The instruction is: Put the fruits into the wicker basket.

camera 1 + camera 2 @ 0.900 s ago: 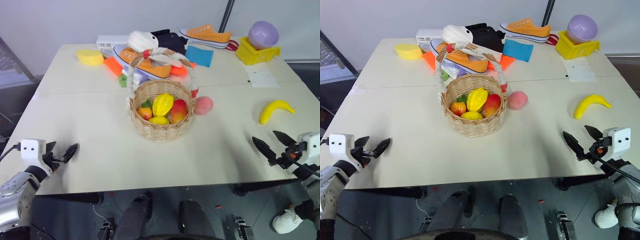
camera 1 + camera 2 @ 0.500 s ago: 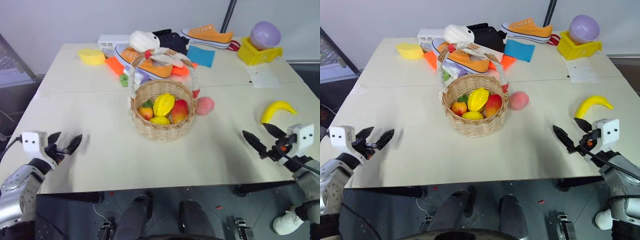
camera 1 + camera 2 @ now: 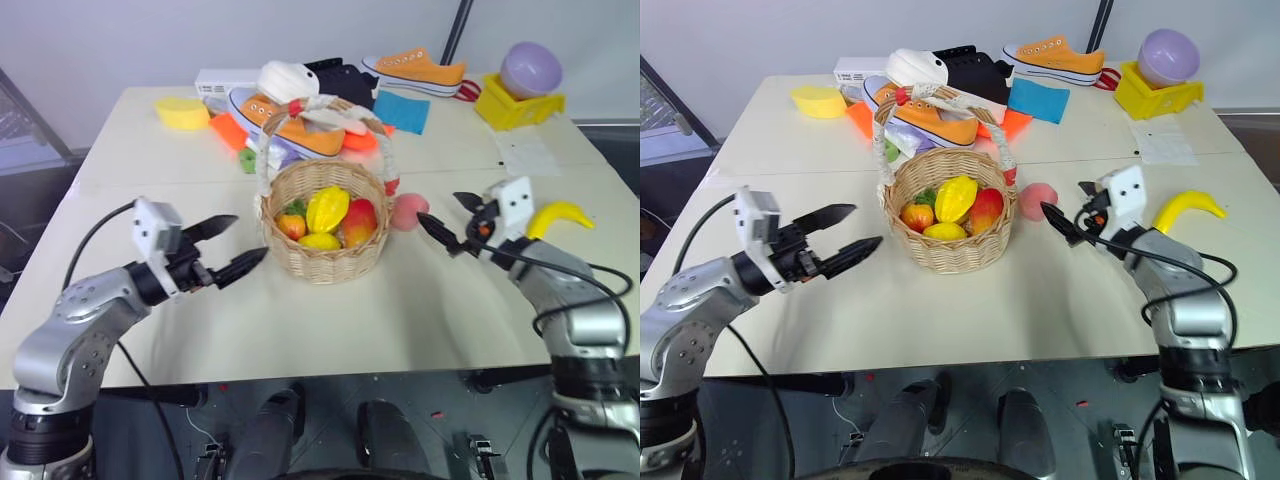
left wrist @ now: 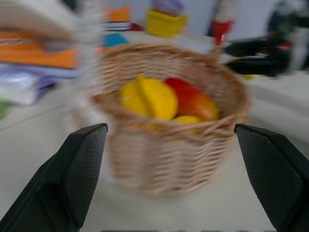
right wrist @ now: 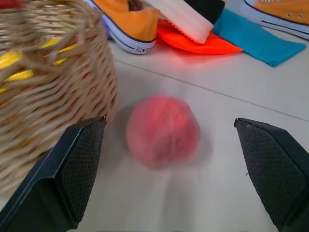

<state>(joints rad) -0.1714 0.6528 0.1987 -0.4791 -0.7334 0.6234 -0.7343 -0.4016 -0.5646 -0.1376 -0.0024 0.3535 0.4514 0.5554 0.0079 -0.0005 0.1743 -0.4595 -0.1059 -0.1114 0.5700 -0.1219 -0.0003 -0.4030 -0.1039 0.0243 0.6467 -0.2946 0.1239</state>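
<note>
The wicker basket (image 3: pixel 948 220) sits mid-table with several fruits (image 3: pixel 955 198) inside; the pink peach (image 3: pixel 1035 200) lies just beside its right wall, on the table (image 3: pixel 940 310); the banana (image 3: pixel 1183 207) lies well right of the basket; the right gripper (image 3: pixel 1065 207) hovers near the peach, jaws spread wide and empty; the left gripper (image 3: pixel 845 234) hangs left of the basket, open, holding nothing.

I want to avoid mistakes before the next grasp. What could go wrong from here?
1. The round pink peach lies close beside the round tan wicker basket; the open right gripper could catch the basket wall while closing.
2. The round peach could roll away if a finger nudges it.
3. The curved yellow banana lies behind the right arm, which might knock it.
</note>
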